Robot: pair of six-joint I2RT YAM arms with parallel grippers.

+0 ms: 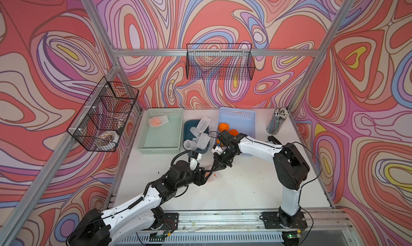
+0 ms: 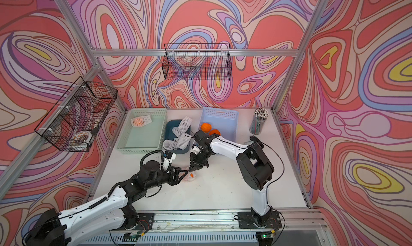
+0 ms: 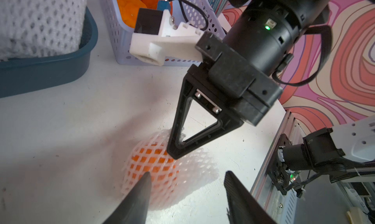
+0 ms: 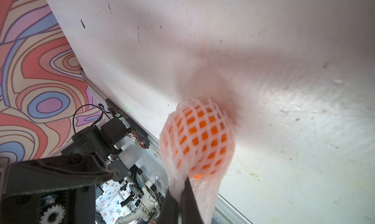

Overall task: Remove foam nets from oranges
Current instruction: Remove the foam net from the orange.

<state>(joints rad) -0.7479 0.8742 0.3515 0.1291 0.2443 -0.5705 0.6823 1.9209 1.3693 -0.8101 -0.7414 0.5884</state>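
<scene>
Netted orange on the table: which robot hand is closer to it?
Right. The right gripper is shut on the net of the netted orange. The left gripper is open just beside it, gripping nothing.

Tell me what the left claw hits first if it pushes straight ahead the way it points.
Most likely the foam net around the orange, just ahead of the open left claw; the right claw pinches that net. Depth is unclear.
</scene>
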